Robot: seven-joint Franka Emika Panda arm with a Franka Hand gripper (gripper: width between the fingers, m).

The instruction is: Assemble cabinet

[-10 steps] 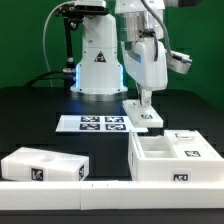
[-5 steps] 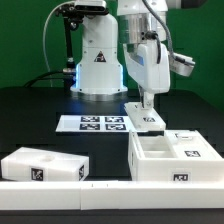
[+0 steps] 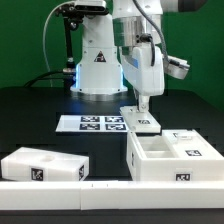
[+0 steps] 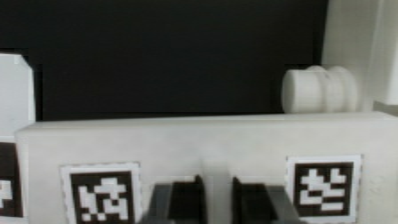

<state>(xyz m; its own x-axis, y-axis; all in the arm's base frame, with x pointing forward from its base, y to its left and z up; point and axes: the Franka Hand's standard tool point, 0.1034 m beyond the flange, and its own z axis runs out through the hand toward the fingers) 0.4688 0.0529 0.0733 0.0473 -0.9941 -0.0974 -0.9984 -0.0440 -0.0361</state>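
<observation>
My gripper (image 3: 141,107) points straight down onto a flat white cabinet panel (image 3: 140,119) with two tags, held above the black table at the marker board's right end. In the wrist view the panel (image 4: 205,145) fills the lower half. My gripper (image 4: 221,202) has its two dark fingers close together with a thin white strip of the panel between them. The big white cabinet box (image 3: 172,160) with inner compartments stands at the front right. A long white tagged block (image 3: 40,166) lies at the front left.
The marker board (image 3: 90,123) lies flat in the middle. The white robot base (image 3: 97,62) with a blue light stands behind it. In the wrist view a white ribbed round part (image 4: 324,88) and another white piece (image 4: 15,90) stand beyond the panel.
My gripper has shifted a little to the exterior view's left and nearer the front. The panel under it has moved the same way.
</observation>
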